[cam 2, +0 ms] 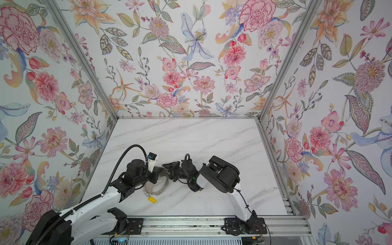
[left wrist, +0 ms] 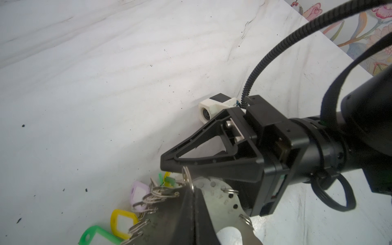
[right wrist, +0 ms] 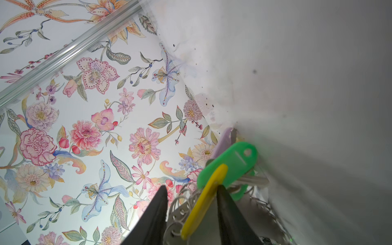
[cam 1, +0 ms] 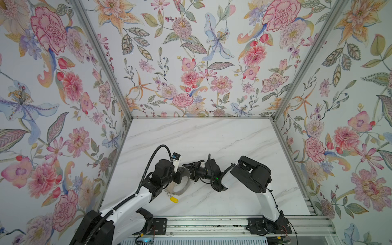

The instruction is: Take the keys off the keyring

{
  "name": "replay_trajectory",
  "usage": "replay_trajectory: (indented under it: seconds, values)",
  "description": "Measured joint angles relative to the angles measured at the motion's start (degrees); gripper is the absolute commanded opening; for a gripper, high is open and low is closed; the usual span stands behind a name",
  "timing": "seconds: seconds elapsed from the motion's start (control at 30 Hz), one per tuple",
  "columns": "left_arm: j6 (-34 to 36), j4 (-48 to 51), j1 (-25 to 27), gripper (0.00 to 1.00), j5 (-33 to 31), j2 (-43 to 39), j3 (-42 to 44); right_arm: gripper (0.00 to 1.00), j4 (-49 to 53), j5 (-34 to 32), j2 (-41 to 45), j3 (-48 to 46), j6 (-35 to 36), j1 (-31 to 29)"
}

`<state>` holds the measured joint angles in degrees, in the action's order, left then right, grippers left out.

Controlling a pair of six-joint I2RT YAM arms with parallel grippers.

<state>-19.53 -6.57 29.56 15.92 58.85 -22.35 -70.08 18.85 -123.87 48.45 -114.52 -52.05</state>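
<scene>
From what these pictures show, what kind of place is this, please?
Probably a robot test booth: flowered wall panels in aluminium framing, marble-look tabletop, two arms bolted to a rail.

The left arm and the right arm share one livery: glossy white shells over matte black joints and motor blocks. A ribbed black hose loops along the left arm. The right claw is black, its fingers hollow triangular frames with two silver screws at the root. Beside it is a small white camera housing with a dark lens. A green light glows on the right arm, and bolted black plates form the bases.
</scene>
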Motion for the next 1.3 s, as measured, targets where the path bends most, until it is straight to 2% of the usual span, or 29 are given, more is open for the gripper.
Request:
replay_trajectory:
  seconds: [0.27, 0.43, 0.53, 0.77, 1.03, 1.3]
  values:
    - [0.02, -0.72, 0.00, 0.00, 0.37, 0.15, 0.00, 0.28, 3.23, 1.73, 1.22, 0.68, 4.76, 3.58]
    - [0.02, -1.09, 0.00, 0.00, 0.42, 0.92, 0.00, 0.18, 4.70, 2.82, 3.02, 0.70, 7.28, 4.35]
    - [0.02, -1.18, 0.00, 0.00, 0.42, 0.94, 0.00, 0.16, 4.98, 3.39, 4.02, 0.61, 8.11, 4.70]
    - [0.04, -1.18, 0.00, 0.00, 0.39, 1.07, 0.00, 0.34, 4.96, 4.83, 5.22, -1.16, 9.27, 4.74]
    - [0.07, -1.44, -0.07, 0.00, 0.39, 1.03, 0.00, 0.55, 4.76, 4.94, 6.25, -6.51, 8.07, 1.11]
    - [0.79, -2.71, -0.31, 0.00, 0.74, 1.03, -0.02, 0.58, 3.39, 4.28, 4.92, -4.39, 5.81, -0.15]
